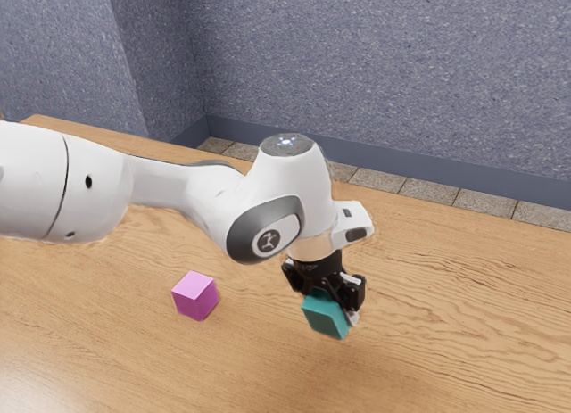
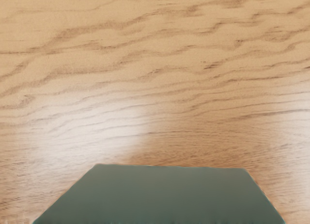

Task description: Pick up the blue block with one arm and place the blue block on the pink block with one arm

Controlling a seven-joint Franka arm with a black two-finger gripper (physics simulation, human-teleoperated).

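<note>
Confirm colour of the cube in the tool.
Teal: a small blue-green cube, clearest in the exterior view.

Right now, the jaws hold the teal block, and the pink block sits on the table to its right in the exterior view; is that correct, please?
Not quite: the pink block lies to the teal block's left, not its right, as the exterior view shows. The rest stands: the jaws hold the teal block, and the pink block sits on the table.

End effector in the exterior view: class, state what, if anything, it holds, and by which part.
The black two-finger end effector holds the teal-blue cube-shaped block, pinched from two opposite sides at its upper part; the block's lower part hangs free below.
</note>
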